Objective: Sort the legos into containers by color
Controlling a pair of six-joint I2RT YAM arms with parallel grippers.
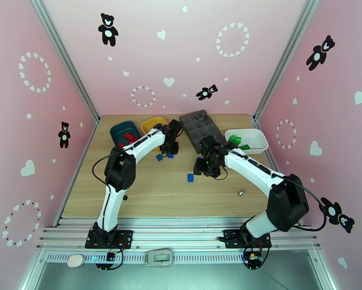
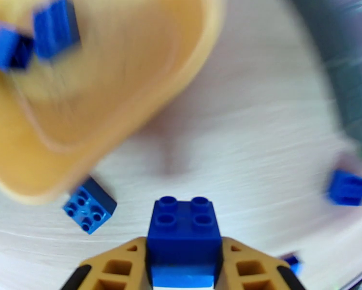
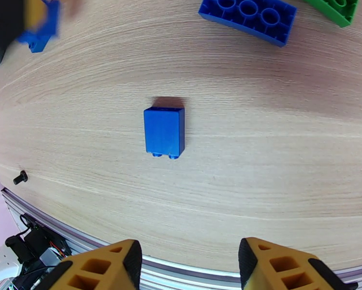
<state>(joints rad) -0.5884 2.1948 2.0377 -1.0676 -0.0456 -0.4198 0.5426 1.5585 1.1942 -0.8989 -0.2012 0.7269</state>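
My left gripper (image 2: pixel 183 250) is shut on a blue brick (image 2: pixel 183 228), studs facing out, held just above the table beside the yellow tray (image 2: pixel 98 117). That tray holds two blue bricks (image 2: pixel 57 25). Another blue brick (image 2: pixel 90 205) lies by its rim. From above, my left gripper (image 1: pixel 170 150) is in front of the yellow tray (image 1: pixel 153 124). My right gripper (image 3: pixel 188 254) is open above a blue brick (image 3: pixel 164 132) lying on its side. A long blue brick (image 3: pixel 248 15) and a green brick (image 3: pixel 333 6) lie beyond it. Red bricks (image 1: pixel 130 137) sit in the teal tray (image 1: pixel 123 129) and green bricks (image 1: pixel 235 139) in the white tray (image 1: pixel 253 141).
A dark grey compartment tray (image 1: pixel 202 127) stands between the yellow and white trays, close behind my right gripper (image 1: pixel 206 167). A small metal piece (image 1: pixel 239 192) and a tiny black bit (image 3: pixel 20 178) lie toward the table's near edge.
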